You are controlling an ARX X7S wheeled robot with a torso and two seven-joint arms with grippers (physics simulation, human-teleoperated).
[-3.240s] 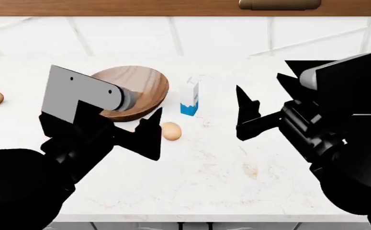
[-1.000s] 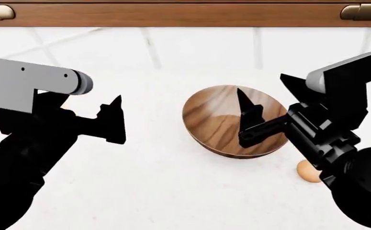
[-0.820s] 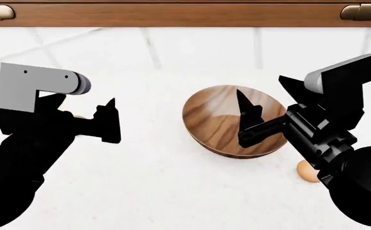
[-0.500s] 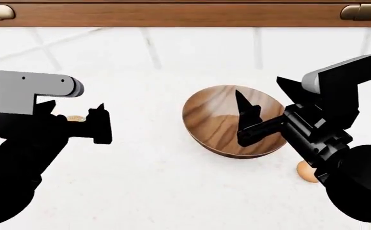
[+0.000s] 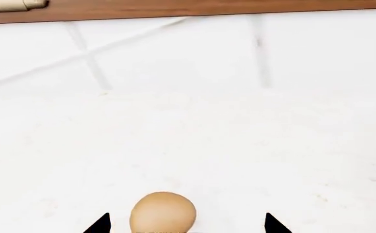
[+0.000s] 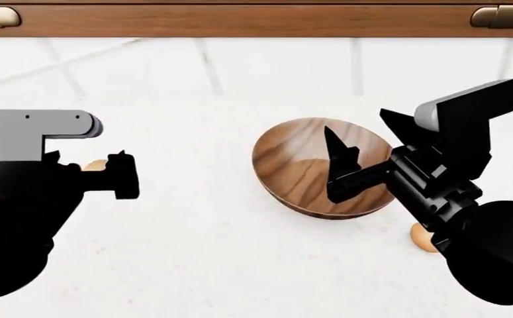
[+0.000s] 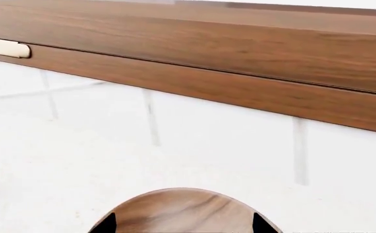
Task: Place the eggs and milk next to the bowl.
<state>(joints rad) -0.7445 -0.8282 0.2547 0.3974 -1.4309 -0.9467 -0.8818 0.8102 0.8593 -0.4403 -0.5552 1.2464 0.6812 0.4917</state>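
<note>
A white marbled bench fills the lower part of the head view, backed by white tiled wall and, along the top edge, a brown wooden cabinet front with brass handles.

The bowl sits right of centre in the head view, resting on the bench. One egg lies at the lower right, just beside the bowl's near rim and partly hidden behind my right arm; I judge it already placed. The second egg is at the bottom centre of the left wrist view, lying on the bench between the two dark fingertips; in the head view only a sliver of it shows at centre left, well apart from the bowl. The milk is not visible in any current view, so I cannot report its position.

My left gripper has its jaws spread wide, one tip on each side of the egg and neither touching it. I judge this a pre-grasp alignment: the egg is bracketed so that closing will catch it across its width. It sits nearer one tip, which could nudge it into a roll.

My right gripper hangs over the bowl, jaws parted and holding nothing; the right wrist view shows both tips apart above the wooden rim. I judge it parked out of the left arm's way.
</note>
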